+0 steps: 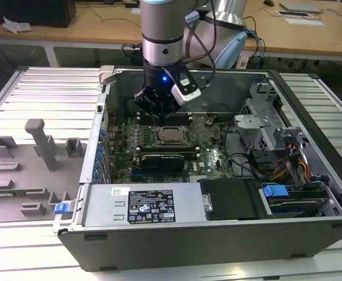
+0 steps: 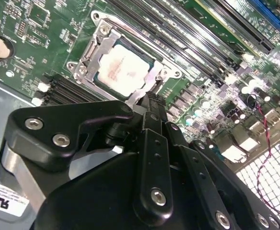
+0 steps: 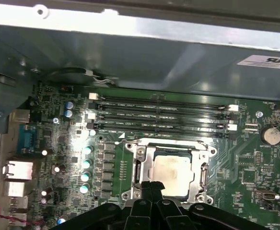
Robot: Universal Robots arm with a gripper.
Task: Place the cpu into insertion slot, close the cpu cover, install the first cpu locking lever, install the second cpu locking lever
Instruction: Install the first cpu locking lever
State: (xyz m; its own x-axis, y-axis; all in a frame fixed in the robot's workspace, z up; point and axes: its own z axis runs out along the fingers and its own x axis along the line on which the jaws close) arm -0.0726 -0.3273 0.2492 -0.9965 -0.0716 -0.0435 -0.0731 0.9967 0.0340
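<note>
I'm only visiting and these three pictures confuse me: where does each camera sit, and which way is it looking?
Exterior view: off the arm, above the open computer case, looking down into it; shows the arm and gripper.
First wrist view: on the arm, facing the memory slots and case wall; shows the gripper.
Second wrist view: on the arm, facing the motherboard; shows the gripper.
All three share the cpu.

Ext. view high, wide, wrist views share cpu (image 2: 125, 72)
</note>
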